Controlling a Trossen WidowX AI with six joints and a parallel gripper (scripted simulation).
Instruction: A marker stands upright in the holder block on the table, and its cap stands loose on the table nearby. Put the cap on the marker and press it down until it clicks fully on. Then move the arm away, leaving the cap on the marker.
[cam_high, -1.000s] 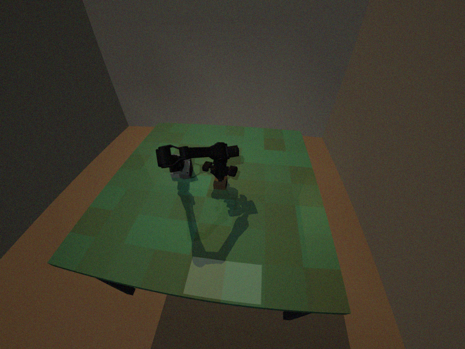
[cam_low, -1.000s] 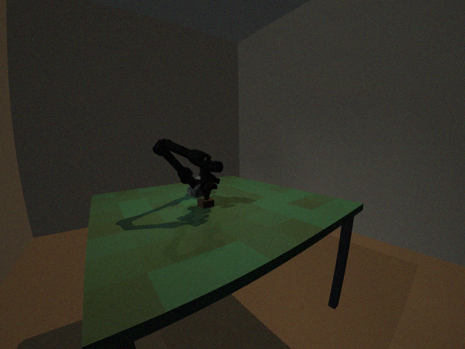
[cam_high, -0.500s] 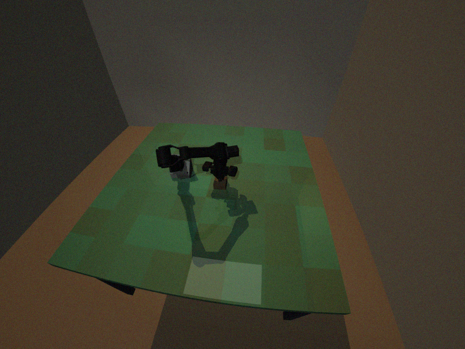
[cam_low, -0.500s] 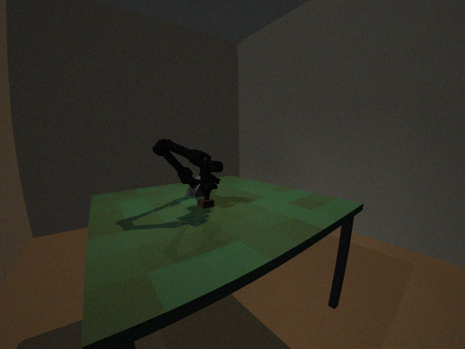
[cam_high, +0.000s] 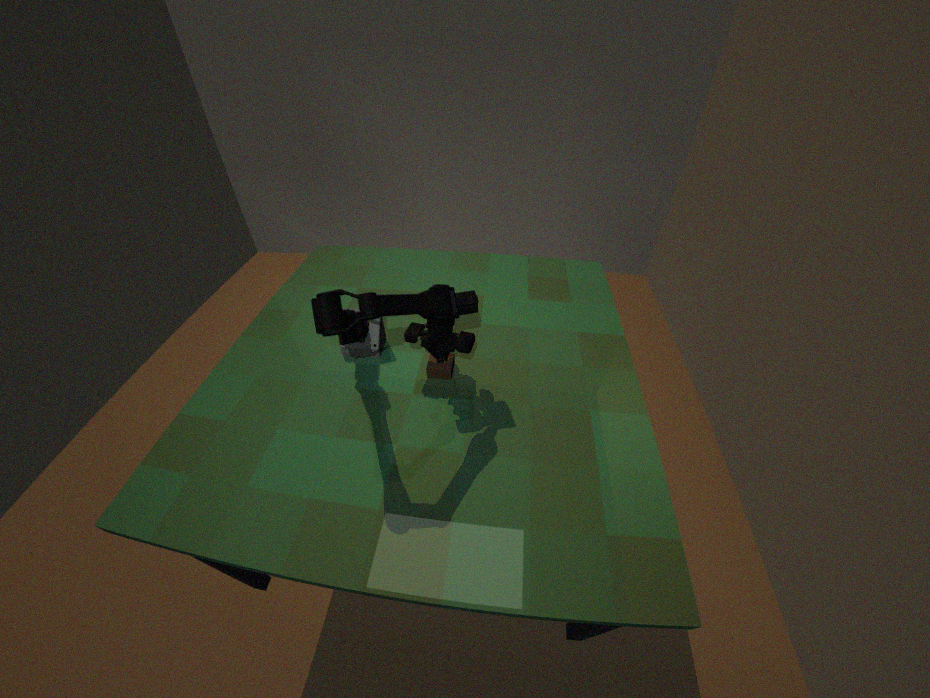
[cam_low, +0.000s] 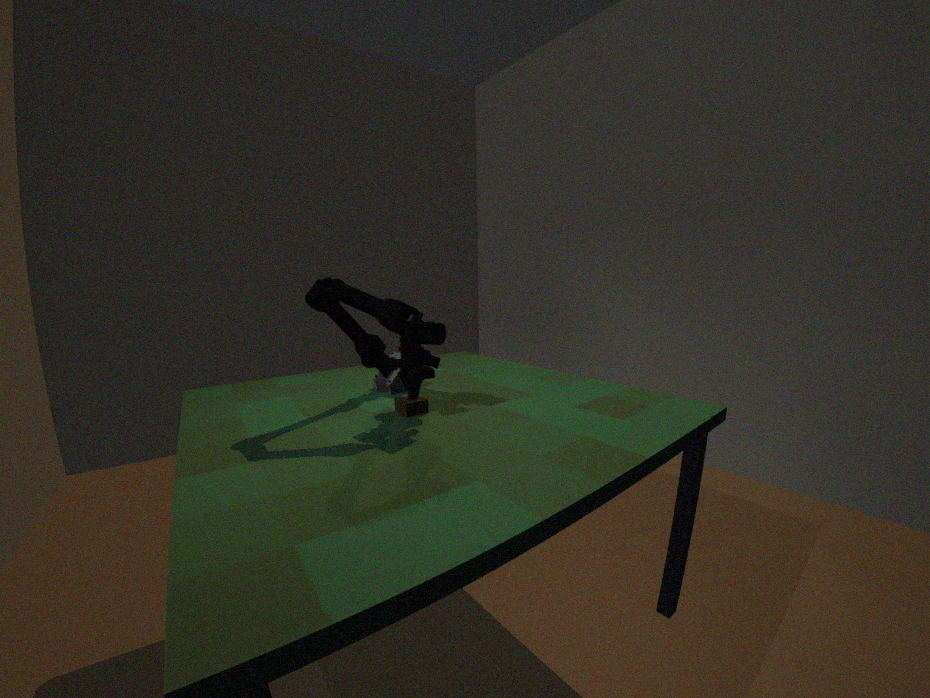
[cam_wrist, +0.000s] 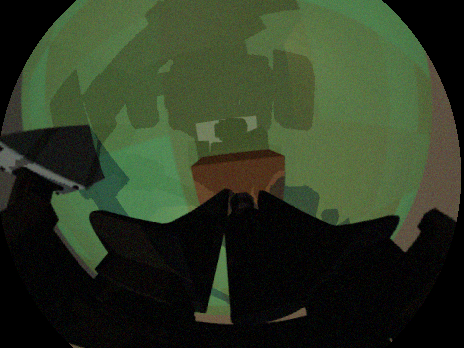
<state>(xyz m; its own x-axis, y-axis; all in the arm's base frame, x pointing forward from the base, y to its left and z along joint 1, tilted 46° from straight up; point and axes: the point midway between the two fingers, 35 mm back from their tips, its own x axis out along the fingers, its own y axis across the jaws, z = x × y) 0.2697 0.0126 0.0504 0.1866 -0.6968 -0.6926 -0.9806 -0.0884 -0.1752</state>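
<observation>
The reddish-brown holder block (cam_high: 440, 370) (cam_low: 410, 407) (cam_wrist: 237, 175) stands on the green table. My gripper (cam_high: 440, 359) (cam_low: 413, 395) (cam_wrist: 243, 196) points down right over the block, with its fingertips close above the block's top. It is shut on the small dark cap (cam_wrist: 243, 202), whose round top shows between the fingertips in the wrist view. The marker cannot be made out; the fingers and the cap hide the place over the block's middle. Whether the cap is fully down on the marker cannot be seen.
The arm's grey base (cam_high: 363, 345) (cam_low: 387, 384) (cam_wrist: 65, 155) stands on the table (cam_high: 323, 458) (cam_low: 480, 518), behind and to the left of the block in the top view. The arm's shadows fall across the table. The light is dim.
</observation>
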